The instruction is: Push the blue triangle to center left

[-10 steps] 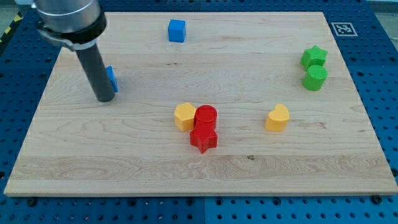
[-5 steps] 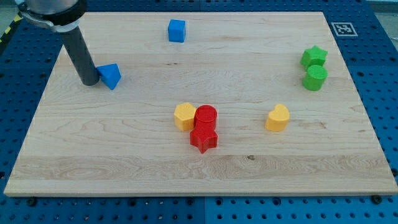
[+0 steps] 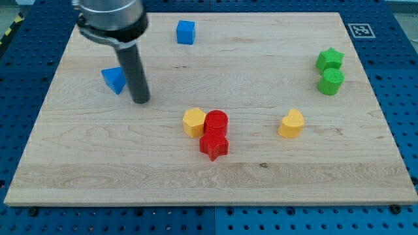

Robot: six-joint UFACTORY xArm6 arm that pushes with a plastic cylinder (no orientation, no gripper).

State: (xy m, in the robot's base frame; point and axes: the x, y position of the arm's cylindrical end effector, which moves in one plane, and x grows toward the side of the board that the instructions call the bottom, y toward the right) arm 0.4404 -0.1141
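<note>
Swung across from the blue triangle's left, my tip now sits just right; no claw fitted.

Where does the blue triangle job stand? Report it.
Done: the blue triangle already lies near the board's left edge, somewhat above mid-height. In hand: my tip sits just to the triangle's right and slightly below, apparently not touching. Left: probably a short nudge toward the view's bottom to reach center left.

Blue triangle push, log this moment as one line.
my tip: right of blue triangle, apart | blue cube: top | red, yellow, green blocks: untouched
</note>
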